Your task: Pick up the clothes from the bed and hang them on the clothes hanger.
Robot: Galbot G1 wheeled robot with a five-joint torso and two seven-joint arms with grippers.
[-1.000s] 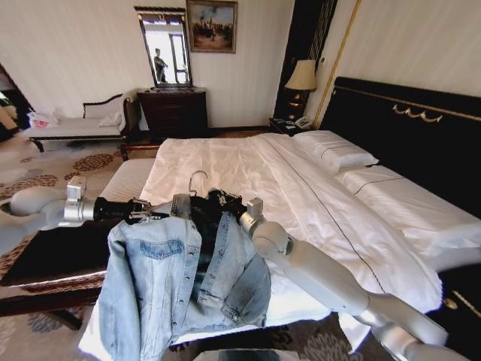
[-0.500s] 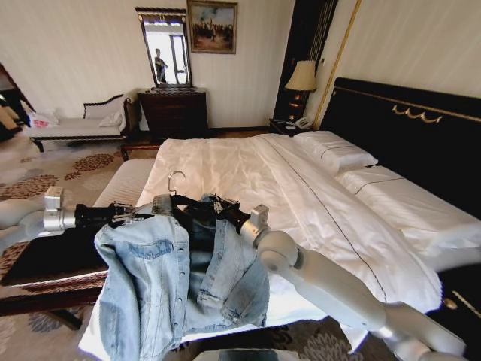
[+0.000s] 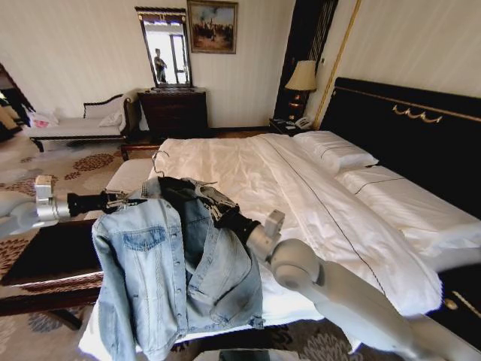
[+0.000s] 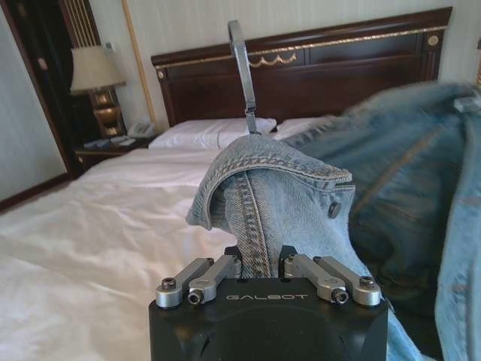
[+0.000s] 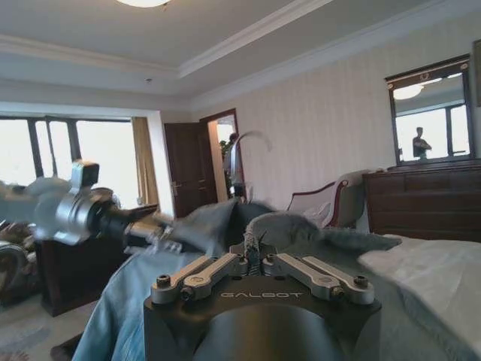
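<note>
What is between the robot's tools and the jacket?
Nothing visible. The left tool is shut on the jacket at its collar fold, and the right tool is shut on the fabric beside the hanger, whose hook pokes above the collar.

Jacket [image 3: 169, 271] light blue washed denim; bed [image 3: 316, 203] sheets white, headboard [image 3: 421, 128] black, gold trim; hanger hook [image 4: 242, 68] silver.

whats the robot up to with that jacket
Both grippers hold a light blue denim jacket up in the air at the foot of the bed. The left gripper is shut on one shoulder, the right gripper on the collar area. A hanger hook pokes out above the collar, and the jacket hangs open below.
</note>
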